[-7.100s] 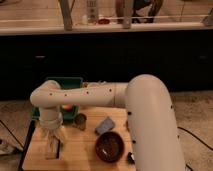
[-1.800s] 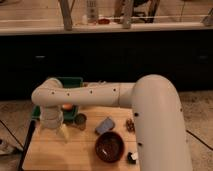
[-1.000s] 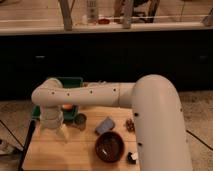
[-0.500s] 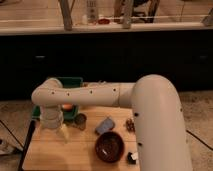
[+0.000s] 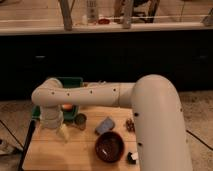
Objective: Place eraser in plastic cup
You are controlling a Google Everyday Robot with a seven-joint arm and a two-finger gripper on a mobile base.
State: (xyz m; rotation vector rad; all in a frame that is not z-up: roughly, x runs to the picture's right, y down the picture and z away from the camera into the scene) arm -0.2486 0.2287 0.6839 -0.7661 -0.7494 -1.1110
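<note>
Hovering low over worktop (image 5: 75, 150), left side: hand (image 5: 62, 132).
Grip open, empty; brown bowl (image 5: 109, 147) well apart, right.

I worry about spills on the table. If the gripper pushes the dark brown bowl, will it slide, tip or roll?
The dark brown bowl looks wide and low, so it would probably slide on the wooden table rather than tip. It sits upright, so rolling seems unlikely. The gripper is at its left, near the small cup, which looks easier to knock over.

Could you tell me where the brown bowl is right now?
The brown bowl sits on the wooden table, front centre, right of the gripper.
</note>
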